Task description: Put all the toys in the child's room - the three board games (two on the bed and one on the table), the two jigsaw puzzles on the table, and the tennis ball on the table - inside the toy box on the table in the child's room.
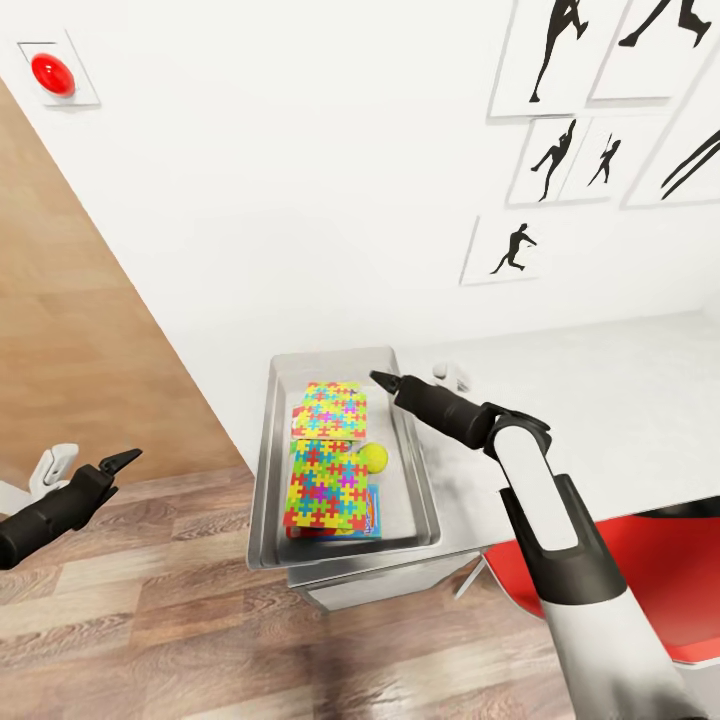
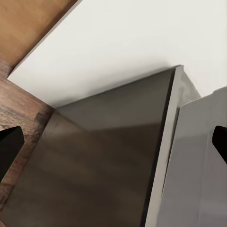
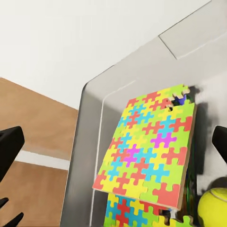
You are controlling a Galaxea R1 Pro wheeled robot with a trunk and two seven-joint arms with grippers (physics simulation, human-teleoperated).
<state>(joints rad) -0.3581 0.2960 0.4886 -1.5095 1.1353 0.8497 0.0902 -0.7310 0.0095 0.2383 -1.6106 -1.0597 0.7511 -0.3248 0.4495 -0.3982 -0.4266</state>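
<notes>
Bright jigsaw colours fill the toy box [image 1: 275,470], a grey metal bin sitting at the table's [image 1: 620,400] left end, hard against the white wall. Inside lie two puzzles: one [image 1: 335,410] toward the box's far end, tilted and overlapping the other [image 1: 325,488], which lies flatter toward the near end. Both run lengthwise along the box. A blue-edged board game [image 1: 372,512] peeks out from under the near puzzle, and the tennis ball [image 1: 374,457] rests beside the two puzzles, with a gap to the box's right wall.

Just over the box's far right corner hovers the right gripper [image 1: 385,380], pointing down and left toward the far puzzle; it holds nothing, and its fingers stand wide apart in the right wrist view, where the puzzle [image 3: 151,146] lies straight ahead and the ball at the lower right edge. This arm is much the nearer to the box.

Off to the left, over the wood floor [image 1: 150,620] and well clear of the table, the left gripper [image 1: 120,462] hangs empty, its fingertips likewise apart at the edges of its wrist view.

I would judge the table's toys are in; games from the bed seem to be in too.
</notes>
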